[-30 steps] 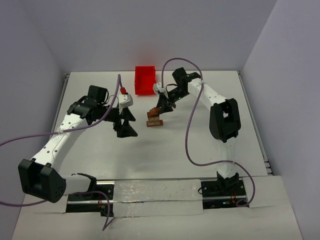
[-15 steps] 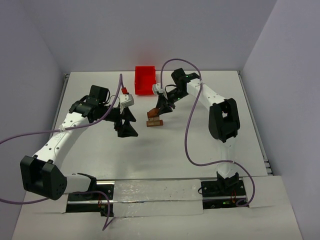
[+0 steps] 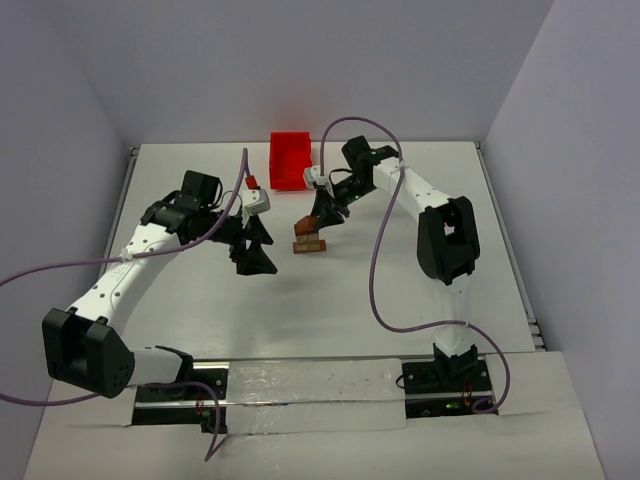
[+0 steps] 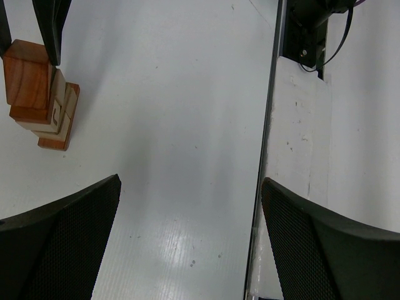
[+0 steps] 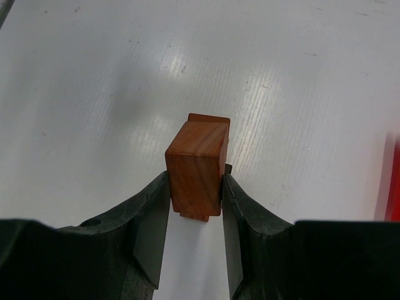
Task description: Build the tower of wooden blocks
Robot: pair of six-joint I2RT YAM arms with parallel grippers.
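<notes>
The wood block tower [image 3: 309,241] stands at mid-table: light tan and reddish-brown blocks stacked, also seen at the upper left of the left wrist view [image 4: 40,94]. My right gripper [image 3: 322,222] reaches down over it. In the right wrist view my right gripper [image 5: 195,181] is shut on the top reddish-brown block [image 5: 195,162], one finger on each side, with lower blocks showing just beneath it. My left gripper [image 3: 255,250] is open and empty, a short way left of the tower; its wide-apart jaws frame bare table [image 4: 190,184].
A red plastic bin [image 3: 290,160] sits at the back, behind the tower. The right arm's dark fingers [image 4: 53,25] show above the tower in the left wrist view. The table's edge seam [image 4: 269,125] runs down that view. Purple cables hang from both arms.
My left gripper has stayed about where it was. My right gripper stays at the tower's top block.
</notes>
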